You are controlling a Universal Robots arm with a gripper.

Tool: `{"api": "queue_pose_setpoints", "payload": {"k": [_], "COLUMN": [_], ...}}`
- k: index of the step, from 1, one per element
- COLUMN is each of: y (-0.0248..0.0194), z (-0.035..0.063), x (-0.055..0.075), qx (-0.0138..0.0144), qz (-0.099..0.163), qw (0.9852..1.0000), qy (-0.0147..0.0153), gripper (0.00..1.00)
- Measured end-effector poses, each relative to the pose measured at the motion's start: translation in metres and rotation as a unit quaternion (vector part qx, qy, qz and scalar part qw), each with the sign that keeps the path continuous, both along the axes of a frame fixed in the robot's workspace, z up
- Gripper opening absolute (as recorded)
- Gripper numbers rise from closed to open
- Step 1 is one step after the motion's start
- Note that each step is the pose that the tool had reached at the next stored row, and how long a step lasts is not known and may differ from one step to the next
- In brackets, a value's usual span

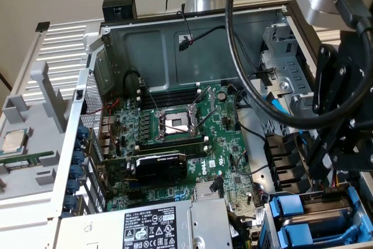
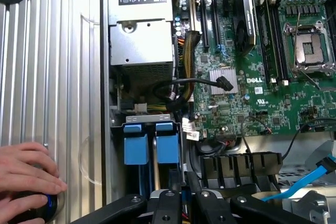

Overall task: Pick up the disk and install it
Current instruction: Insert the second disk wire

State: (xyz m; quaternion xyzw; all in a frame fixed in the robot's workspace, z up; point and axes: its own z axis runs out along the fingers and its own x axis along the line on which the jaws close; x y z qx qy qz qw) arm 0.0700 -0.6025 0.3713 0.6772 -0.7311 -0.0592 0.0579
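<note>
At the corner of the open computer case (image 1: pixel 111 45), beside the power supply (image 2: pixel 140 45), the disk (image 2: pixel 168 148) is sitting in the drive bay. It is showing the bright blue end of its carrier, and a second blue carrier (image 2: pixel 135 148) is standing just beside it. The gripper (image 2: pixel 178 192) is hanging directly over this bay, nearest to the disk. Its fingers are drawn close together, with the black links folding inward. Whether they are pinching the edge of the blue frame or closing on nothing, I cannot tell, because the tips are lying just to the right of the two carriers.

I am judging the disk to be stiff and rather heavy for its size, since it is a metal body in a plastic frame. The bare metal sides are probably smooth and could slip, and the drive would not like a knock or a drop. The blue plastic carrier is looking like the better place to take hold, at its exposed end, gripped squarely so that the drive is not tilting in the bay rails.

On the ribbed metal surface (image 2: pixel 52 77) outside the case, a person's hand (image 2: pixel 26 179) is resting over a small dark device with a blue light, well apart from the gripper.
</note>
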Motion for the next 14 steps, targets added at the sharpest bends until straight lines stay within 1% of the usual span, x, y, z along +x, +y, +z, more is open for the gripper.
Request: {"api": "queue_pose_setpoints", "payload": {"k": [3, 9, 12, 14], "y": [-0.0002, -0.0002, -0.0002, -0.0004], "z": [-0.0003, -0.0008, -0.0010, -0.0010], "x": [0.0002, 0.0011, 0.0062, 0.0063], "qx": [0.0007, 0.0006, 0.0006, 0.0006], "qz": [0.000, 0.000, 0.000, 0.000], "qw": [1.0000, 1.0000, 1.0000, 1.0000], "qy": [0.0000, 0.0001, 0.0001, 0.0002], "gripper": [0.16, 0.16, 0.16, 0.16]}}
